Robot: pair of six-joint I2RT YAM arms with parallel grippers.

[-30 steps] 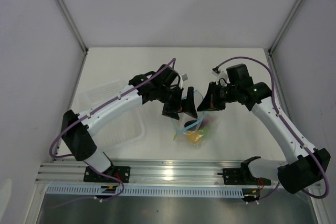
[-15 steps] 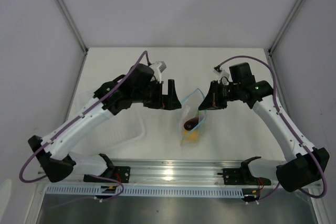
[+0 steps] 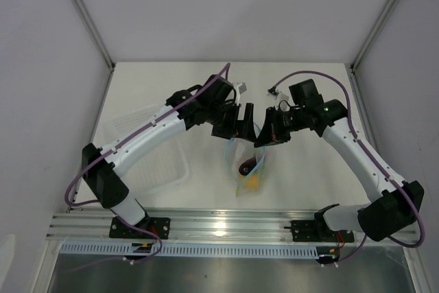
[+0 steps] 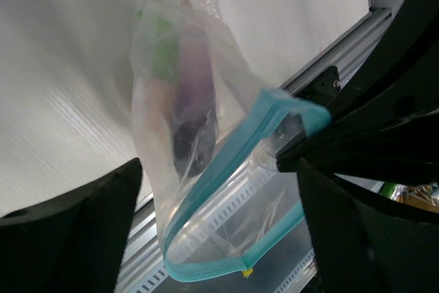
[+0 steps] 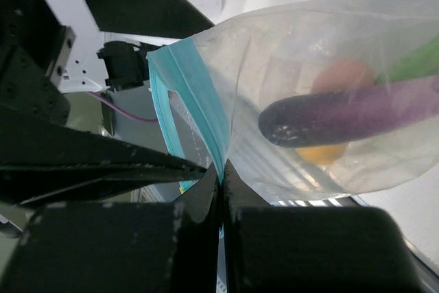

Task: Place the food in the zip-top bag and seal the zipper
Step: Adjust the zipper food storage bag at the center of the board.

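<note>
Right gripper is clamped tight, fingers pressed together on the zipper. The teal strip runs down into the pinch line. From that pinch the zip-top bag hangs off the table, lifted, with its lower end low near the surface (contact with the table can't be judged from above).

Inside the bag, right wrist view:
- purple piece lying across the middle
- pink-orange round piece just behind it
- green piece at the right edge
- yellow piece under the purple one, partly hidden

All the food visible is in the bag.

Left gripper is spread wide and holds nothing. Its two dark fingers sit at either side of the left wrist view, with the bag hanging in the gap between them. I can't tell whether either finger touches the plastic. The bag mouth is not sealed: the zipper forms an open loop, its two sides apart. The purple piece and green piece show through the film.

From the top, the left gripper and right gripper are just beside each other mid-table, with the bag below them. A white perforated basket lies at the left, partly under the left arm.
</note>
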